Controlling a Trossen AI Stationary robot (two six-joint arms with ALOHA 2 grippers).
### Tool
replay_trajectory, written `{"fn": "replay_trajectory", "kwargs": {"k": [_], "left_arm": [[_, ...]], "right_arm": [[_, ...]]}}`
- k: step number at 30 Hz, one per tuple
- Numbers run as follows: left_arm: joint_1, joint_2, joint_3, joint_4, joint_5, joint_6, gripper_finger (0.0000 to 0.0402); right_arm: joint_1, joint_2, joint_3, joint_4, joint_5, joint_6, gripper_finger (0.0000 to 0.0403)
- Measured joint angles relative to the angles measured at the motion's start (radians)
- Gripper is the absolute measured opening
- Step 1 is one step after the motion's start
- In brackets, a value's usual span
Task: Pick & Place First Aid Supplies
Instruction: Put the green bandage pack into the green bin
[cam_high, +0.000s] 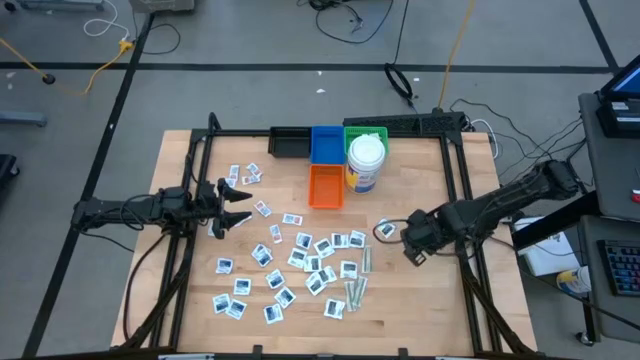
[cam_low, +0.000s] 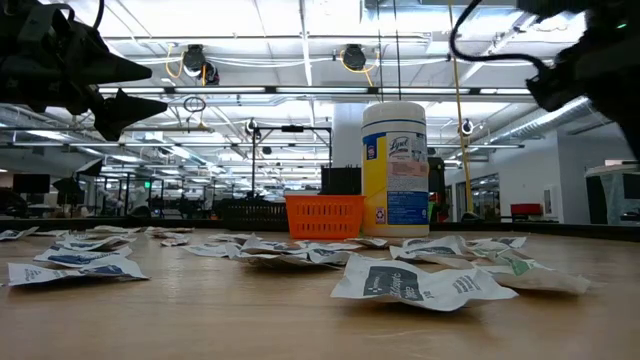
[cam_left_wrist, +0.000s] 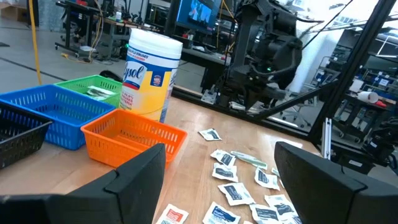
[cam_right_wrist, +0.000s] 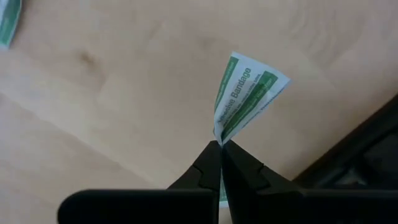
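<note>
Pinching a green-printed bandage packet (cam_right_wrist: 245, 99) between closed fingers, the right gripper (cam_right_wrist: 221, 146) holds it above the table (cam_high: 440, 300). The left gripper (cam_high: 240, 205) hangs open, empty, beside the scattered packets (cam_high: 310, 262).

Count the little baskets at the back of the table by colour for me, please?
Black basket: 1
Blue basket: 1
Green basket: 1
Orange basket: 1
Total: 4
</note>
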Motion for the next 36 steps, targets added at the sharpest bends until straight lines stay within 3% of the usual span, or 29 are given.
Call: {"fn": "replay_trajectory", "kwargs": {"k": [14,28,36], "left_arm": [[0.0,0.0,0.0,0.0,0.0,0.0,0.0306],[0.0,0.0,0.0,0.0,0.0,0.0,0.0306],[0.0,0.0,0.0,0.0,0.0,0.0,0.0306]], "right_arm": [[-0.444,-0.03,0.0,0.0,0.009,-0.271,0.0002],[-0.822,-0.112,0.0,0.043,0.05,-0.317,0.0002],[-0.98,-0.116,0.0,0.07,0.05,-0.356,0.0002]]}}
